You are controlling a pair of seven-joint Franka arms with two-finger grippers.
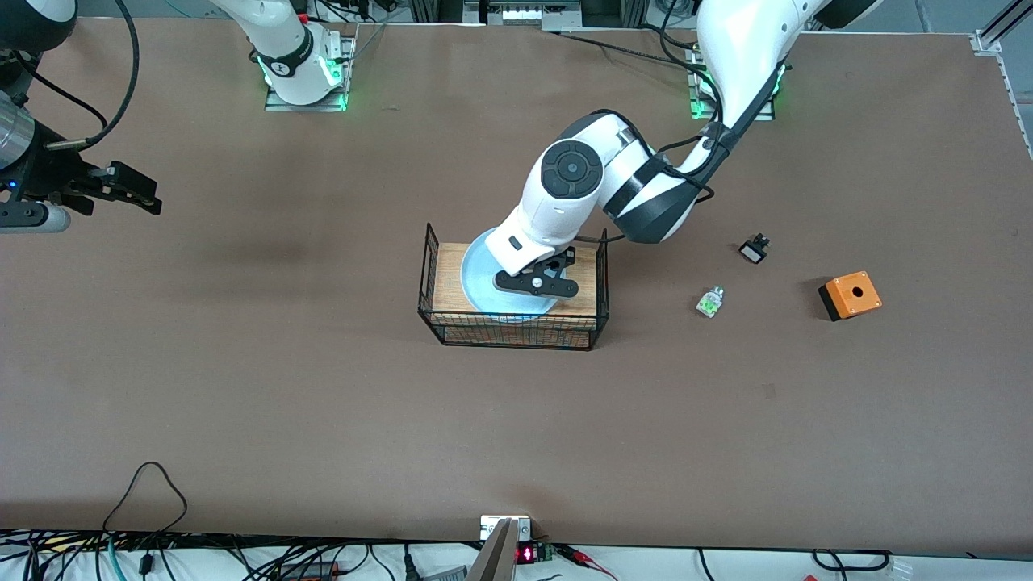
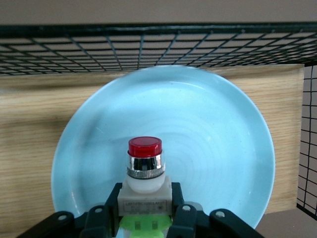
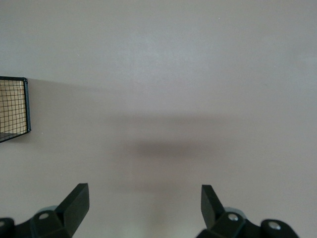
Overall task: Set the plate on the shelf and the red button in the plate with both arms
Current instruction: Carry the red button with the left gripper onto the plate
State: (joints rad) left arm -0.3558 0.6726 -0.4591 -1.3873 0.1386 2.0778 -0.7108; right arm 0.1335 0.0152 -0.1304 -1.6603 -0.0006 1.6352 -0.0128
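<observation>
The pale blue plate (image 1: 478, 278) (image 2: 208, 124) lies on the wooden floor of a black wire basket (image 1: 516, 340) (image 2: 148, 44) in the middle of the table. My left gripper (image 1: 539, 279) (image 2: 145, 194) hangs low over the plate, reaching into the basket. It is shut on the red button (image 2: 145, 166), with its fingers against both sides of the white body. The red cap points away from the jaws and a green tab shows between them. My right gripper (image 1: 133, 190) (image 3: 144, 194) waits open and holds nothing, over bare table toward the right arm's end.
Toward the left arm's end of the table lie a small white-and-green part (image 1: 709, 302), a small black part (image 1: 754, 248) and an orange box with a hole (image 1: 850, 295). The basket's wire walls (image 3: 14, 106) rise around the plate.
</observation>
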